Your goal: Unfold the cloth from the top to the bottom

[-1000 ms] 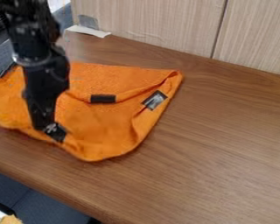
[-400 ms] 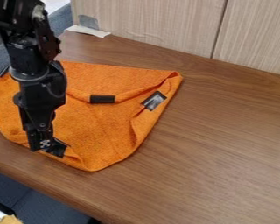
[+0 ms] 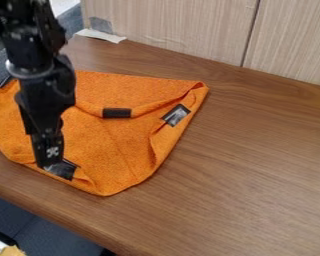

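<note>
If the end effector [image 3: 48, 164], its grip impossible to tell, snags the cloth [image 3: 112, 155] at seven o'clock, lifting away could refold that edge.

A lab-like workspace, shown by a robot arm [image 3: 46, 92] over a wood-grain tabletop [image 3: 256, 150] beside pale panelling [image 3: 176, 25].

orange cloth [image 3: 109, 150]: creased, on wooden table [image 3: 256, 150] | pincer [image 3: 50, 165]: at cloth's lower-left edge, by black patch [image 3: 67, 172]
</note>
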{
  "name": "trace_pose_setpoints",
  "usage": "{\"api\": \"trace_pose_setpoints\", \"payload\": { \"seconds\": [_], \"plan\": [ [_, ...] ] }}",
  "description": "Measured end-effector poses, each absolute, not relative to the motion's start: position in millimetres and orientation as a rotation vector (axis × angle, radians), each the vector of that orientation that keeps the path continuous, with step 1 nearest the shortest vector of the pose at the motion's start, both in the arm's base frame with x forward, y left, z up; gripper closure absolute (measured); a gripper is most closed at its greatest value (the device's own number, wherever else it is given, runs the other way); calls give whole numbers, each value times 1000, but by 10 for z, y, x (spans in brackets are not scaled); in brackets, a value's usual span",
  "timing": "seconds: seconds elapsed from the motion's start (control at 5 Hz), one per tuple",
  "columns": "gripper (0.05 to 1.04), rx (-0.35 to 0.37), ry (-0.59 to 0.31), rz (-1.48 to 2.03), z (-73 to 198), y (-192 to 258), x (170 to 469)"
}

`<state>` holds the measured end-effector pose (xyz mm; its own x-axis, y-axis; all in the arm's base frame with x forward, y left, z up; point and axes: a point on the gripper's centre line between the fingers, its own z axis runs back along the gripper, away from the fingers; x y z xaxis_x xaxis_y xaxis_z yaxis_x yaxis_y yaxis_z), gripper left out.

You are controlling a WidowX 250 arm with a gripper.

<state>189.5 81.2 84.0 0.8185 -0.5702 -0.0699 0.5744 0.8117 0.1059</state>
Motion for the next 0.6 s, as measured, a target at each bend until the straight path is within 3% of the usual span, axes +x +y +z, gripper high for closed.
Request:
{"api": "trace_pose_setpoints", "payload": {
  "seconds": [0.4,0.6],
  "plan": [
    [83,70,-73,-532,1310,765,2198],
    [83,57,-74,-478,1362,762,2230]
  ]
}}
